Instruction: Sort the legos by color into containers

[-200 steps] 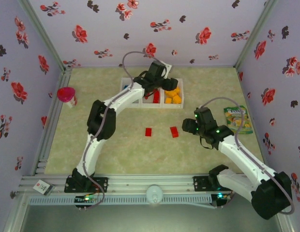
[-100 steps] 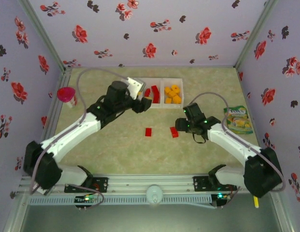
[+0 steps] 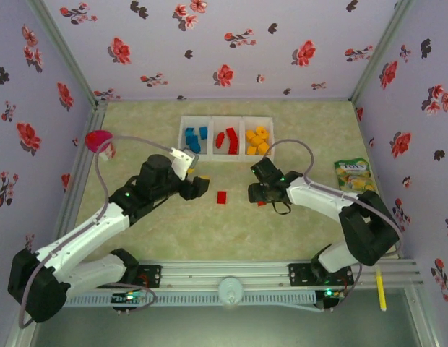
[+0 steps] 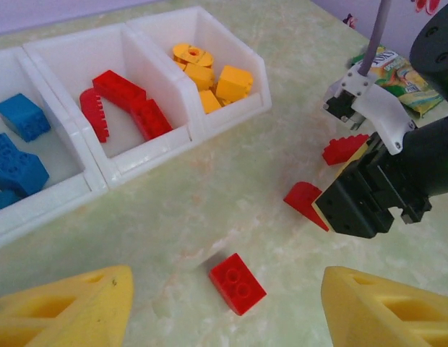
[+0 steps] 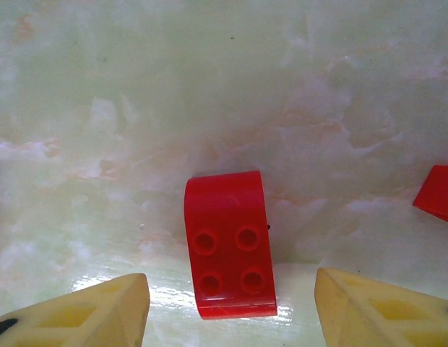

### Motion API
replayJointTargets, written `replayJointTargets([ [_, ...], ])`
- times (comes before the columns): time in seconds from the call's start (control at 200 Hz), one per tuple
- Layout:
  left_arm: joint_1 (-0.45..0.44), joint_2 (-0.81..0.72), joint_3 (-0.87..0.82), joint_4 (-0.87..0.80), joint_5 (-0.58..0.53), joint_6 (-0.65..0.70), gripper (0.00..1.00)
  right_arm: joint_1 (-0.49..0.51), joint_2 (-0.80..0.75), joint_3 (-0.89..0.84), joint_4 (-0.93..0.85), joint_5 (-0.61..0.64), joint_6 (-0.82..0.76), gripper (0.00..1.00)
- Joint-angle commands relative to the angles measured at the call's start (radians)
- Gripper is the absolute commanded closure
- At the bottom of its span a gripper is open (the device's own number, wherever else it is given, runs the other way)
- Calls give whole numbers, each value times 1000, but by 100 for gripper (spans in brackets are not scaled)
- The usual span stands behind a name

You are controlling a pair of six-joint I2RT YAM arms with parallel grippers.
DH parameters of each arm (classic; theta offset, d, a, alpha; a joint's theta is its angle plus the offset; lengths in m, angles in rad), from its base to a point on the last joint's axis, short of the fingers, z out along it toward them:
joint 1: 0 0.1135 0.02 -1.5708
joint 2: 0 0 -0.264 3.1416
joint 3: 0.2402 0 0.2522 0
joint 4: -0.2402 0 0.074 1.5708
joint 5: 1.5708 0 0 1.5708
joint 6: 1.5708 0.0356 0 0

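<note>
You see the right pincer [image 5: 227, 293] open astride the curved brick [image 5: 230, 246], nearward of the bins [image 3: 227, 157]; left pincer [image 4: 225, 283] open beside the flat brick [image 4: 238, 283].

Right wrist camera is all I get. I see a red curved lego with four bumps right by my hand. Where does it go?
Observer: In the middle compartment of the white three-part plastic tray, where other red legos lie.
Operator: Where's that tray?
Observer: Toward the back of the pale green table, beyond your right hand.
Operator: Any more red ones lying loose?
Observer: Yes, a flat red two-by-two brick lies on the table, just ahead of the open left hand.
</note>
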State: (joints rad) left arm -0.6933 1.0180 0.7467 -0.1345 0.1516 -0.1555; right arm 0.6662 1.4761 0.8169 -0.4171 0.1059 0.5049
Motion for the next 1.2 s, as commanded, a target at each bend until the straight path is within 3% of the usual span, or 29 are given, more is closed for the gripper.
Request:
replayJointTargets([
  [0.0,6,0,1,36,31,-26,31,9,21,30,4,51,15,38],
  [0.405,7,62,43,76,74,-24,30,10,105,60,20,64,7,44],
  [0.825,7,47,47,64,90,-23,31,11,161,80,23,64,4,58],
  [0.965,7,37,46,62,91,-25,31,10,155,99,4,64,1,65],
  [1.195,7,18,50,56,90,-23,31,10,115,170,-48,76,-37,68],
])
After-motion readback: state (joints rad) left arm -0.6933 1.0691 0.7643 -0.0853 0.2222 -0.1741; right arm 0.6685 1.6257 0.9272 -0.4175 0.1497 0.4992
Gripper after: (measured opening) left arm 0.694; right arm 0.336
